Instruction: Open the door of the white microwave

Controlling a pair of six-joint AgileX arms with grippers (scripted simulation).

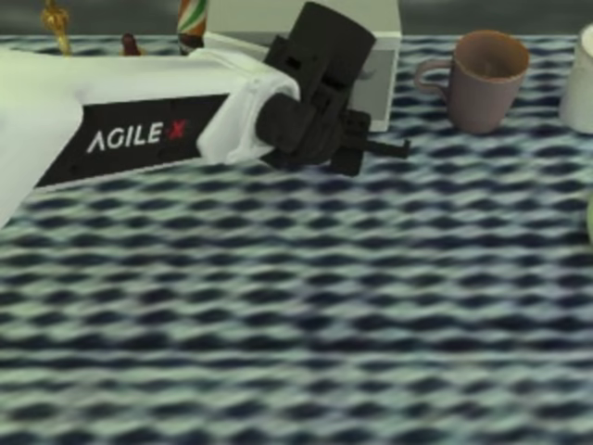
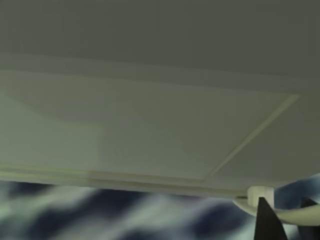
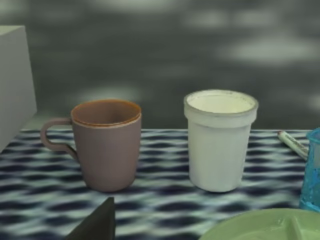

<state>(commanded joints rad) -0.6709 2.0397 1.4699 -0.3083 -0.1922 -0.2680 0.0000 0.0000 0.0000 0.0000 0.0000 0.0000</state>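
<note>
The white microwave (image 1: 380, 19) stands at the back centre of the table, and my left arm hides much of it. Its door (image 1: 382, 83) faces the front. In the left wrist view the door (image 2: 150, 130) with its grey window fills the picture, and the white bar handle (image 2: 260, 192) shows at one corner. My left gripper (image 1: 380, 144) is at the door's lower edge. Its two black fingertips sit close together on either side of the handle, so the left gripper (image 2: 286, 215) is shut on it. Of my right gripper only one finger (image 3: 100, 222) shows, with nothing beside it.
A brown mug (image 1: 486, 79) stands right of the microwave, with a white cup (image 1: 579, 79) beyond it. A green plate (image 3: 265, 227), a blue container (image 3: 312, 170) and a marker (image 3: 292, 144) lie at the far right. Small ornaments (image 1: 57, 23) stand at the back left.
</note>
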